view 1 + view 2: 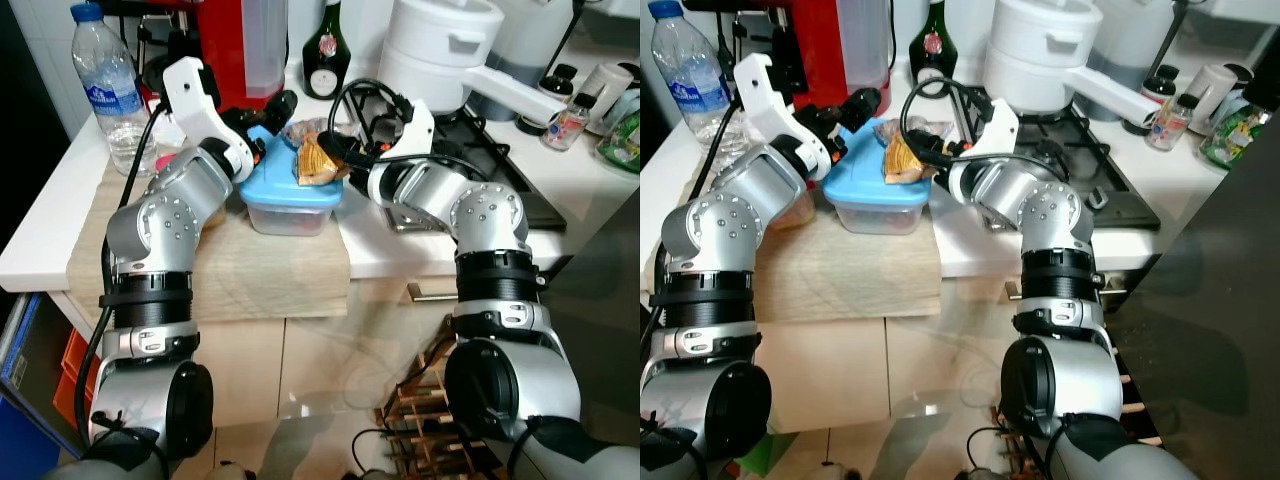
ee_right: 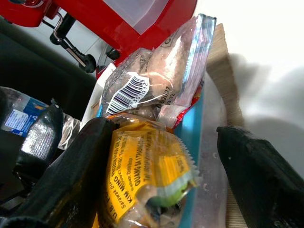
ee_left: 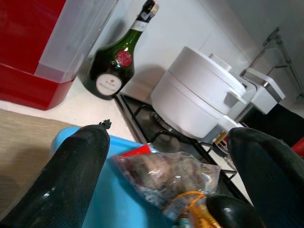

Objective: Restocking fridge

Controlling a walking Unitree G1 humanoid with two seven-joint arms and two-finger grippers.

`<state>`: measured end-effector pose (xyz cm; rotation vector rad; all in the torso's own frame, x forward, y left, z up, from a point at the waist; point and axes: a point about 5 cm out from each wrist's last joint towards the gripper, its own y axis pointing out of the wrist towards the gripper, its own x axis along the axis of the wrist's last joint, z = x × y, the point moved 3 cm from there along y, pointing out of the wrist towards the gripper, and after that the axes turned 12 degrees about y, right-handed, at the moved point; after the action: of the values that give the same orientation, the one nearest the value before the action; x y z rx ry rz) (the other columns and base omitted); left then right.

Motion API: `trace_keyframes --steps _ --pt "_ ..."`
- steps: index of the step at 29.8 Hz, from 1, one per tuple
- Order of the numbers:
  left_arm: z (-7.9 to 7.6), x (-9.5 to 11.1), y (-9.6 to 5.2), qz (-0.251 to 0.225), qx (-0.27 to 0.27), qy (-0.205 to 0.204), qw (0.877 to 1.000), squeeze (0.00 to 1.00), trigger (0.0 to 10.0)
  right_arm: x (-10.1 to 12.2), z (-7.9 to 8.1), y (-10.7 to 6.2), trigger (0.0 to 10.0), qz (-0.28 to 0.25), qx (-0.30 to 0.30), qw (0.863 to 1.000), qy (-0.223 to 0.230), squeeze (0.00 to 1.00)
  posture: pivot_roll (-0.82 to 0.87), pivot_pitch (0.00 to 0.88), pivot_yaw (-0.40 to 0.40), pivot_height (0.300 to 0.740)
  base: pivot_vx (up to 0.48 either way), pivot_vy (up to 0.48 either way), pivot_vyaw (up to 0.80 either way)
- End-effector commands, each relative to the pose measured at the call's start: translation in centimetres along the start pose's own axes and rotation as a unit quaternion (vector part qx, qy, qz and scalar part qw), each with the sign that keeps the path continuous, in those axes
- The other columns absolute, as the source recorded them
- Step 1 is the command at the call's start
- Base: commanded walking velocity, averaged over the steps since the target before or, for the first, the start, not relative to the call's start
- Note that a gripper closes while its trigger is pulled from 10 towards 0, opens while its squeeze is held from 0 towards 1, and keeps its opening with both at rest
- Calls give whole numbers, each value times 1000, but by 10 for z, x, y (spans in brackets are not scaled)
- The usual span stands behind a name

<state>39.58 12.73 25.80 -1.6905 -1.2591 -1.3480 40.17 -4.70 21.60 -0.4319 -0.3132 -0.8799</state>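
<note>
With both grippers wide open, left gripper [image 1: 268, 118] and right gripper [image 1: 335, 150] empty, we flank the blue-lidded container [image 1: 290, 190] to lift it.

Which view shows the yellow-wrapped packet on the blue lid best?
The right wrist view: the yellow-wrapped packet sits close up between the open right pincer fingers, print legible. Both eye views show it small on the blue-lidded container; the left wrist view catches only an edge.
</note>
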Motion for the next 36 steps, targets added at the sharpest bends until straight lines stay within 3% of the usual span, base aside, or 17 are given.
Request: trace_keyframes --steps 1,2,3,4,5,12,17,18,21,22,25,28,32,33,36 --pt "-4 1 -1 3 -6 4 1000 0 10000 -14 -13 5 9608 31 -32 999 1 0 0 11 -60 740 0 0 0" --pt "-4 0 -2 4 -8 5 1000 0 10000 -16 -13 6 4549 34 -32 999 3 0 1 11 -60 740 0 0 0" --pt "-5 -1 -3 8 -11 6 1000 0 10000 -18 -14 8 627 38 -33 999 3 0 3 11 -60 740 0 0 0" --pt "-5 -1 -3 8 -11 6 1000 0 10000 -18 -14 8 627 38 -33 999 3 0 3 11 -60 740 0 0 0" --pt "-5 -2 -4 10 -12 7 1000 0 10000 -21 -14 9 0 44 -34 998 1 0 3 11 -60 740 0 0 0" --pt "0 -4 -9 26 -1 -20 999 0 10000 -21 -22 10 0 39 -54 998 -8 0 12 12 -60 740 0 0 0" --pt "7 -4 -12 28 12 16 999 0 10000 -17 -21 11 0 25 -47 999 -3 0 16 10 -57 740 0 0 0" --pt "10 -7 -20 32 14 92 995 0 10000 -16 -20 10 0 20 -43 999 -3 0 19 8 -50 740 0 0 0" --pt "17 -7 -32 35 24 159 986 0 10000 -14 -21 10 0 12 -42 999 -7 0 24 8 -46 740 0 0 0" --pt "22 1 -44 22 26 227 973 0 10000 -13 -23 10 0 5 -41 999 -5 0 31 8 -46 740 0 0 0" --pt "21 4 -50 15 21 255 966 0 10000 -13 -23 10 0 4 -41 999 -4 0 31 8 -46 740 0 0 0" --pt "7 12 -62 -16 -14 306 952 0 10000 -13 -20 11 0 2 -33 999 -6 0 58 4 -47 740 0 0 0" --pt "-6 10 -70 -30 -50 332 941 0 10000 -12 -14 13 0 -4 -20 1000 -9 0 62 3 -47 740 0 0 0" --pt "-11 6 -75 -29 -68 349 934 0 10000 -9 -6 13 0 -15 -4 1000 -14 0 70 0 -49 740 0 0 0" --pt "-12 2 -76 -25 -72 361 929 0 10000 -3 3 13 0 -33 14 999 -27 0 75 0 -49 740 0 0 0"
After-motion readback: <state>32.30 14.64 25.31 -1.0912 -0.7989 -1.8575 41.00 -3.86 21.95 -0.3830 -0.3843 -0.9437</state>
